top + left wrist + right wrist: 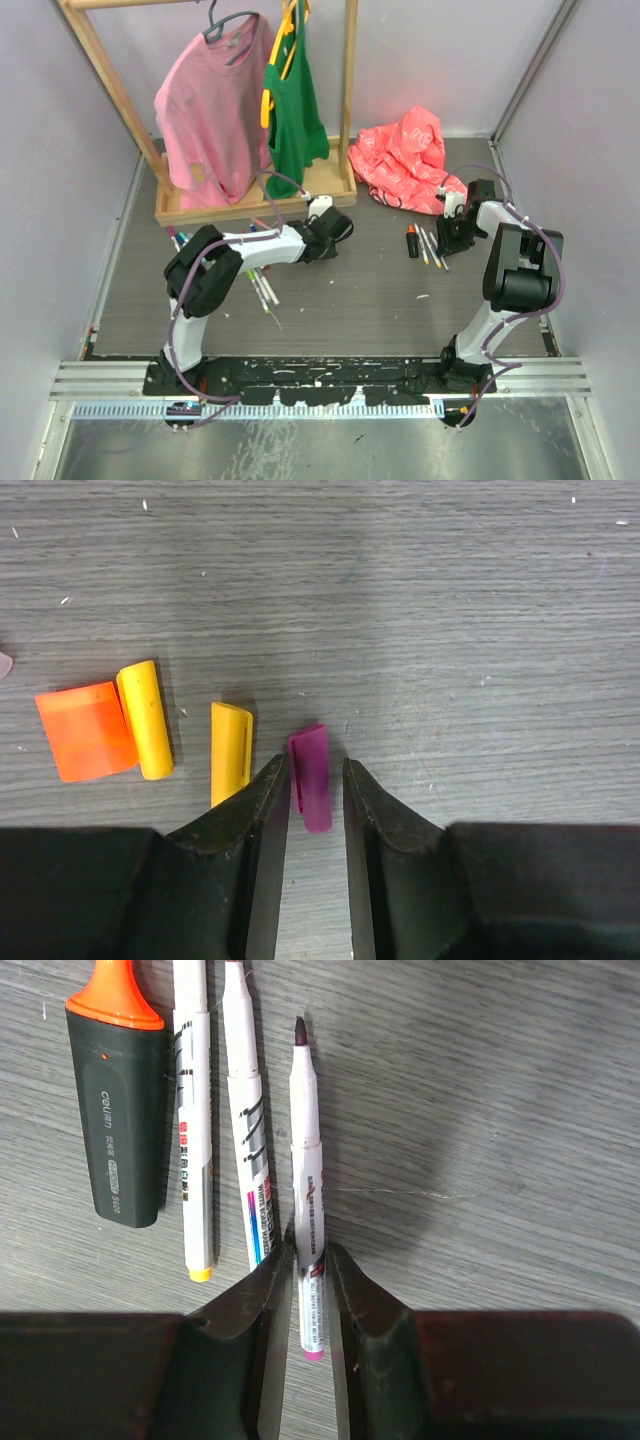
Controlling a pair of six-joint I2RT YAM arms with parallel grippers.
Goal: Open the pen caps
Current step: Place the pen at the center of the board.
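left gripper (315, 767), jaws parted, straddles the purple cap (311, 778) lying beside a yellow cap (230, 752) to its left, likely grouping pulled caps. right gripper (311, 1252) brackets the uncapped purple pen (306, 1140) beside other pens (245, 1110); gripped or free, i cannot tell.

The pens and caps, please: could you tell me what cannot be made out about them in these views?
- Top external: the pens by the left arm are too small for colours, partly under the arm.
- Left wrist: one yellow cap's lower end is behind a finger.
- Right wrist: the highlighter's tip is cut by the top edge; whether the right gripper clamps the purple pen is unclear.
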